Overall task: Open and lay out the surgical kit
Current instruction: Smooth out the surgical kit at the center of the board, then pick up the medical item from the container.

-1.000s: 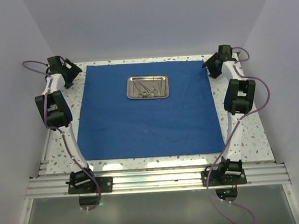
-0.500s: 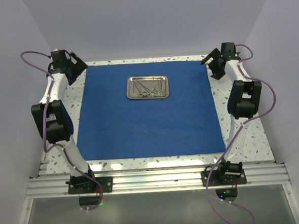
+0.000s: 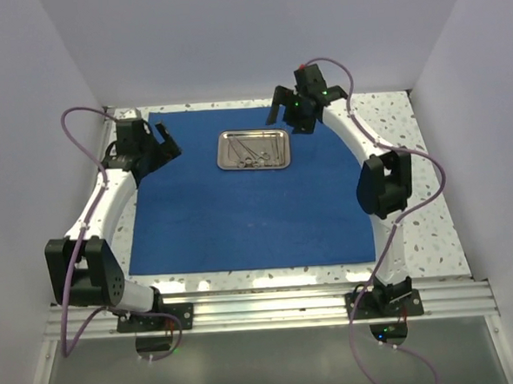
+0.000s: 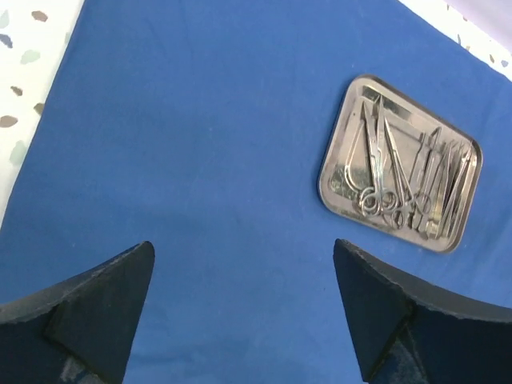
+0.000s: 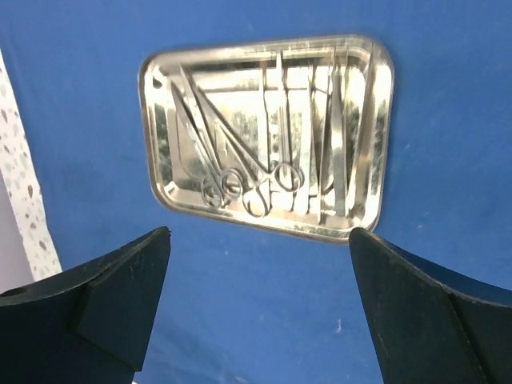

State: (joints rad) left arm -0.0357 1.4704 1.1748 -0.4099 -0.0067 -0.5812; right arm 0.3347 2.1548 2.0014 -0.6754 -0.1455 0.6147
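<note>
Top external view, you see the cloth [image 3: 240, 210] spread flat on the table [image 3: 423, 217], tray [image 3: 278, 147] of instruments [image 5: 240, 176] resting near its far edge, your left gripper [image 3: 162, 150] gaping wide, holding nothing, over the cloth's far-left part, your right gripper [image 3: 294, 116] likewise wide and empty, above the tray.

Instruments [image 5: 264, 152] in tray [image 3: 253, 149], tray on cloth [image 3: 240, 210], toward far edge.
</note>
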